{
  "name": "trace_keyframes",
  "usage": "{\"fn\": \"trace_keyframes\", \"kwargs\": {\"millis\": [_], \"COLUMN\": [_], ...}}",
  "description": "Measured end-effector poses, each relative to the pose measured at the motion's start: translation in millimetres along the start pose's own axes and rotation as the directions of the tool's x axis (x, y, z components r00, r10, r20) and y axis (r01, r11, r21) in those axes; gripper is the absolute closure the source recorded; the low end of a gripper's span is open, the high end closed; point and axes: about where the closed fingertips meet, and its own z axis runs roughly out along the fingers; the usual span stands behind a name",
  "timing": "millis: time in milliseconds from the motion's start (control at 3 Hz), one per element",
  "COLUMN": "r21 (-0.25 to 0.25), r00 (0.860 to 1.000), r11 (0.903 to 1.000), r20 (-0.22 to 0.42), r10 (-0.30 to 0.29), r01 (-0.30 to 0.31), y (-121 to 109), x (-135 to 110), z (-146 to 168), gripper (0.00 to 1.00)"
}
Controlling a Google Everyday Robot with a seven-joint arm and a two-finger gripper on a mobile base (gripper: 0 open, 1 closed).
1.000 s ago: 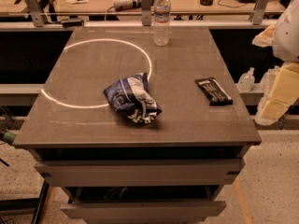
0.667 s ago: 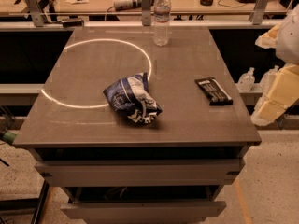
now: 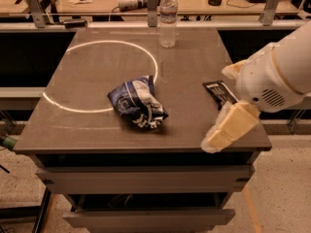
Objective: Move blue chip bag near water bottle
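- One blue chip bag (image 3: 137,102), crumpled, mid-table (image 3: 87,130).
- One water bottle (image 3: 168,18), upright, far edge.
- One black packet (image 3: 219,92), right side.
- One gripper (image 3: 228,127) over front-right corner; wide open and holding nothing.

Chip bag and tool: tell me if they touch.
Apart. The camera view shows bare table between the bag and the tool, which hangs at the table's front-right edge.

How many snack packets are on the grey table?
2. The blue chip bag lies mid-table on the white ring's edge; the black packet lies near the right edge, partly behind the arm. The tool hangs over the front right corner. The arm may hide more.
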Motion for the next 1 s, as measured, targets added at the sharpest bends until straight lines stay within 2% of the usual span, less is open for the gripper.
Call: {"fn": "trace_keyframes", "kwargs": {"millis": [333,667,1000], "r21": [-0.01,-0.011,-0.01], "r00": [0.994,0.976,0.967], "r11": [0.9988,0.9931,0.9899], "r20": [0.1,0.188,0.214], "r10": [-0.047,-0.112,-0.136], "r01": [0.048,0.117,0.141], "y": [9,13,14], "x": [-33,-76,-104], "z": [42,60,79], "gripper": [0.0,0.0,0.0]}}
